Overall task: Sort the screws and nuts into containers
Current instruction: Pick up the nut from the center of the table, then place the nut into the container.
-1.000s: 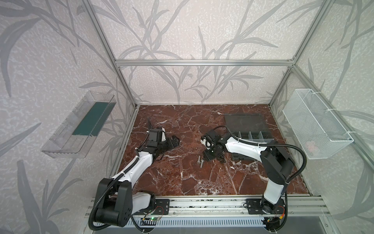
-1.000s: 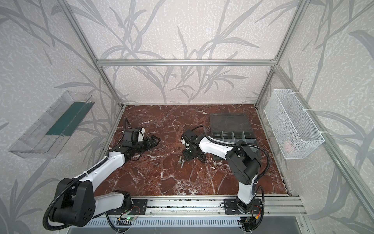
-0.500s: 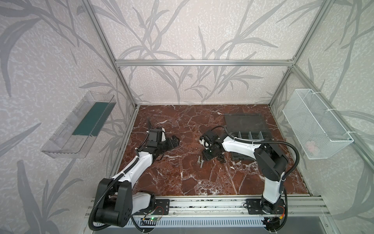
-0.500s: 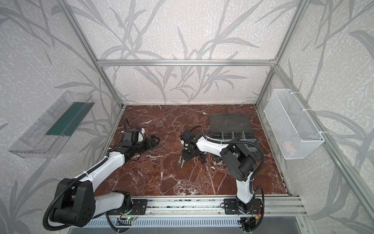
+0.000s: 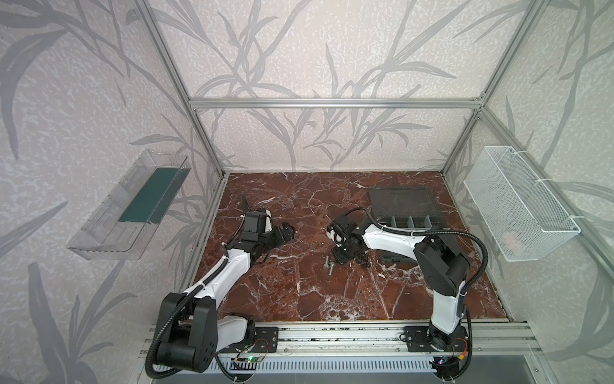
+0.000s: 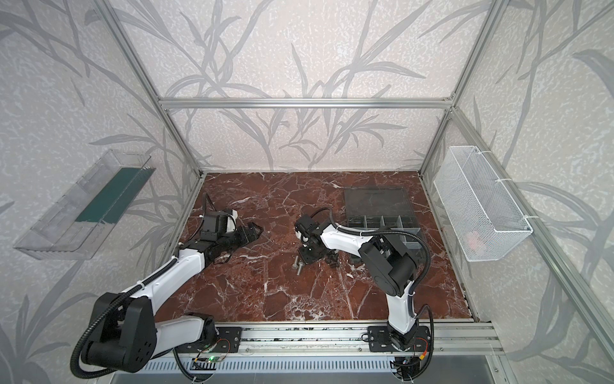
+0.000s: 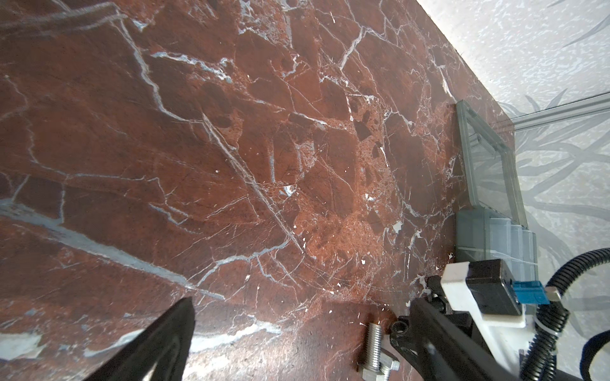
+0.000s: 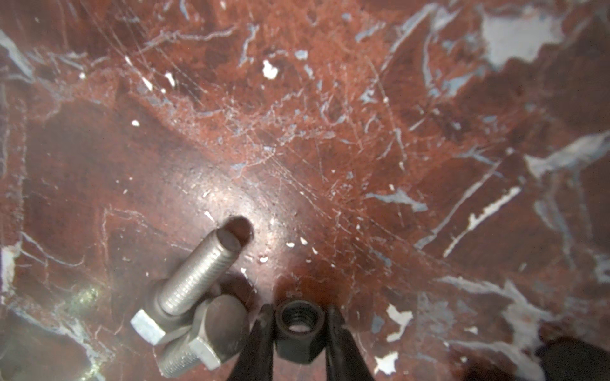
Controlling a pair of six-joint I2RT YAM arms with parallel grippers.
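The right gripper [image 8: 298, 311] pinches a black nut [image 8: 297, 343] between narrow jaws, one finger on each of two opposite flats, with the threaded hole facing its wrist camera. Whether the nut has left the marble table [image 5: 299, 299] cannot be told. It sits at mid-table, just right of two silver bolts [image 5: 332, 268] that lie touching each other. It is also left of and nearer than the organiser box [image 5: 402, 202], whose open compartments [image 5: 412, 221] stand partly behind the arm. A small clump of dark fasteners [image 5: 363, 262] lies just right of the gripper, too small to tell nuts from screws. The left gripper [image 5: 286, 231] hangs over the left of the table, jaws apart and empty. The nut looks light, rigid and slick: hard metal against hard fingers, likely to twist or squirt out unless held squarely across the flats, as here, rather than on the corners. Set against the frame from a second ago, the right arm's elbow has swung left and the jaws have drawn in on the nut. The bolts lie where they lay and the left arm has not stirred.
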